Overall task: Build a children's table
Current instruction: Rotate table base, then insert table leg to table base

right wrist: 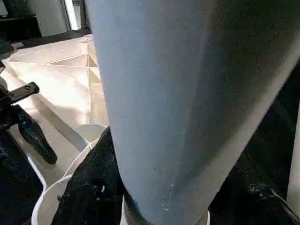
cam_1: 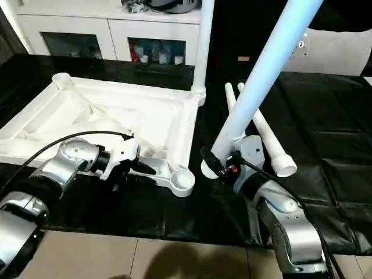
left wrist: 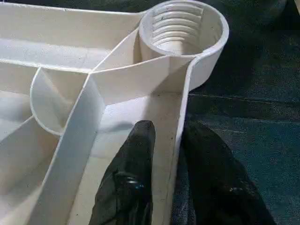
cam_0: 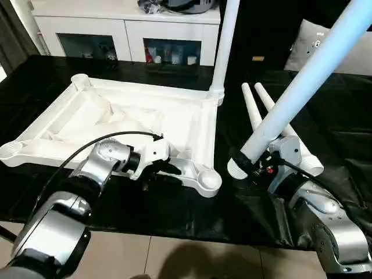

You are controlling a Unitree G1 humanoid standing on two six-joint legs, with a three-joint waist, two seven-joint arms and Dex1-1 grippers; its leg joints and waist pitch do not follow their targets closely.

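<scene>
The white table top [cam_0: 145,125] lies upside down on the black desk [cam_0: 174,209], so its ribbed underside faces up. It has a round socket at each corner. One leg [cam_0: 225,40] already stands upright in the far socket on the robot's right side. The near socket on that side [left wrist: 180,28] is open, and its inside thread can be seen in the left wrist view.

The left tool [left wrist: 171,164] is clamped on the near rim of the table top, close to this open socket. One black finger [left wrist: 129,178] is inside the rim and the other finger is outside, with the thin white wall between them.

The right tool [cam_1: 224,165] is closed around a second leg [cam_0: 302,81] near its wide lower end. This leg is tilted, its upper part rising away to the robot's right and out of the picture. Its lower end hangs just beside the open near socket, to the right of it, above the desk and not yet in the socket.

Two more legs [cam_1: 258,125] lie side by side on the desk behind the right tool, to the right of the table top.

A white cabinet [cam_0: 125,26] stands behind the desk.
</scene>
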